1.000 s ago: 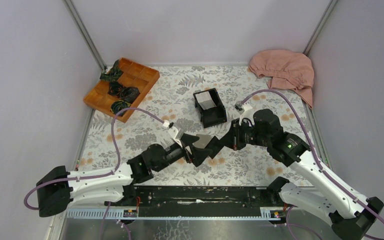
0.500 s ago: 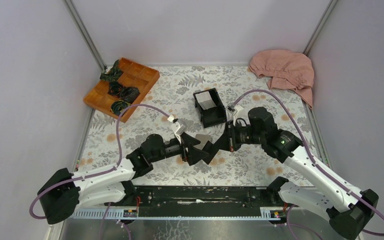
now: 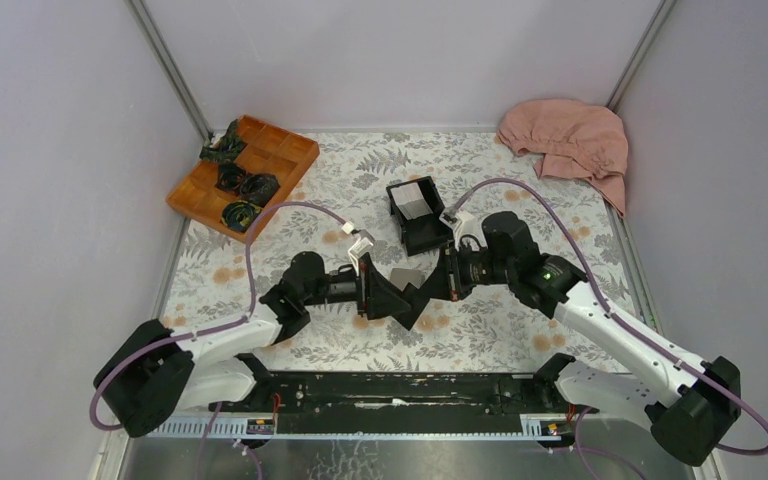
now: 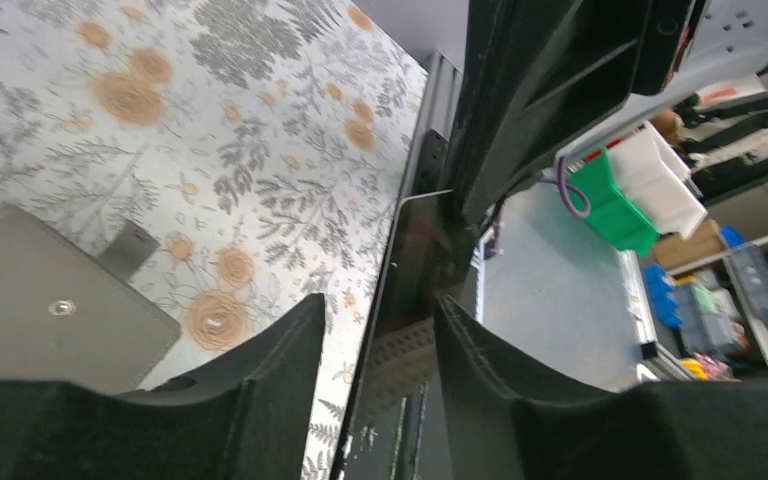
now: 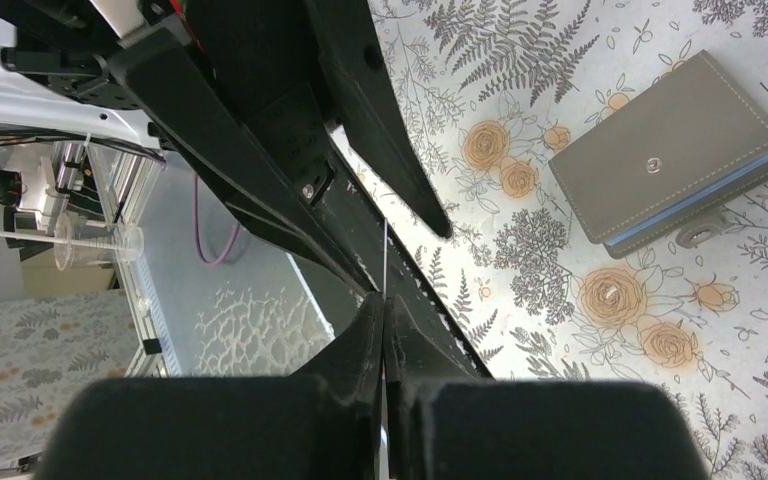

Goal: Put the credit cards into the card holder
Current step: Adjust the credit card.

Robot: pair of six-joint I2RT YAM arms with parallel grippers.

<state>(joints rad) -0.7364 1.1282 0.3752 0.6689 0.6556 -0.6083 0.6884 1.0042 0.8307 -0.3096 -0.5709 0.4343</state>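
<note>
At the upper left of the overhead view a wooden tray (image 3: 295, 150) is seen on the floral table (image 3: 505, 335), with dark bundled items (image 3: 245, 186) kept in several of its compartments. Toward the centre, the left gripper (image 4: 380, 312) is found tip to tip with the other arm; its fingers (image 4: 280, 365) are spread apart, and a gap is seen in its wrist view only to the left of a single credit card (image 4: 407, 250), which is seen edge-on and upright between them. Whether either finger touches that card cannot be told. Just above the meeting point in the overhead view the card holder (image 3: 407, 276) is laid flat on the table, folded shut with its snap side up; a blue inner edge is shown in the right wrist view. Above it, slightly right of centre, an open black box (image 3: 430, 238) is placed, and the remaining white credit cards (image 3: 416, 205) are held inside it. The right gripper (image 5: 384, 305) is reached in from the right, its fingers pinched tight on the edge of the thin credit card. At the upper right corner a pink cloth (image 3: 567, 135) is heaped.
</note>
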